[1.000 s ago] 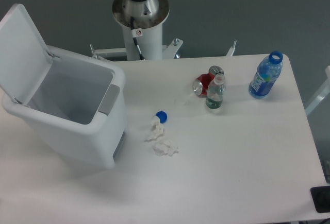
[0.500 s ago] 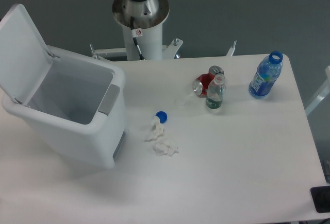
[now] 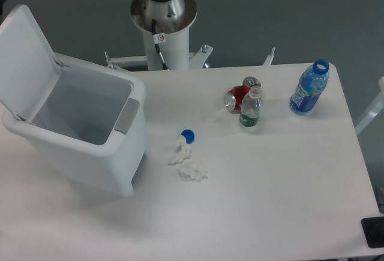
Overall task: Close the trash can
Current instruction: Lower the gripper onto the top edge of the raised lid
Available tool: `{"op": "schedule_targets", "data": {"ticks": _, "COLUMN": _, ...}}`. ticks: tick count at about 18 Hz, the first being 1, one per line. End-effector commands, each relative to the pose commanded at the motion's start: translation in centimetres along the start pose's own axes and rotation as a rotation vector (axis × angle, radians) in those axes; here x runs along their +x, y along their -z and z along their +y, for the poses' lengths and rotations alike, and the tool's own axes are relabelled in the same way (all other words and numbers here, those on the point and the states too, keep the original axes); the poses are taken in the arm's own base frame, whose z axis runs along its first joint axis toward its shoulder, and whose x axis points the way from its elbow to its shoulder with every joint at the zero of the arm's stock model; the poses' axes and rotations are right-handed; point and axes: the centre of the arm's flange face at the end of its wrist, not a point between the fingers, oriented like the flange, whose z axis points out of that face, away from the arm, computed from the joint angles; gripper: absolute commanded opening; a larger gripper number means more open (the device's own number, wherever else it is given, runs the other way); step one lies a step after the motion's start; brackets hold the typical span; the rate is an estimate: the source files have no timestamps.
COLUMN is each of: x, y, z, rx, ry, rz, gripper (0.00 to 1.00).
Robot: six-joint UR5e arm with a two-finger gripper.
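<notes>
fixed camera: trash can (image 3: 84,144) sits at the left of the white surface (image 3: 270,195), lid (image 3: 27,57) swung up and open, grey tab (image 3: 126,116) facing right. claw out of frame, only the arm base (image 3: 163,18) shows, so state unknown.

The large white trash can (image 3: 90,147) stands at the table's left, its lid (image 3: 27,57) raised open.
</notes>
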Motion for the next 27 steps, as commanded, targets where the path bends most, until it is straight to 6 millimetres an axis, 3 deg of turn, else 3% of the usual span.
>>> {"op": "schedule_targets", "data": {"ticks": 5, "x": -0.9, "y": 0.5, "z": -0.1, "rx": 0.009, "ry": 0.007, "rz": -0.013, "gripper": 0.33}}
{"op": "schedule_targets", "data": {"ticks": 12, "x": -3.9, "y": 1.1, "z": 0.1, "rx": -0.003, "ry": 0.036, "rz": -0.107, "gripper": 0.33}}
{"op": "schedule_targets", "data": {"ticks": 19, "x": -8.4, "y": 2.4, "z": 0.4, "rx": 0.007, "ry": 0.084, "rz": -0.163, "gripper": 0.33}}
{"op": "schedule_targets", "data": {"ticks": 27, "x": -11.0, "y": 2.8, "z": 1.2, "rx": -0.006, "ry": 0.083, "rz": -0.198, "gripper": 0.33}}
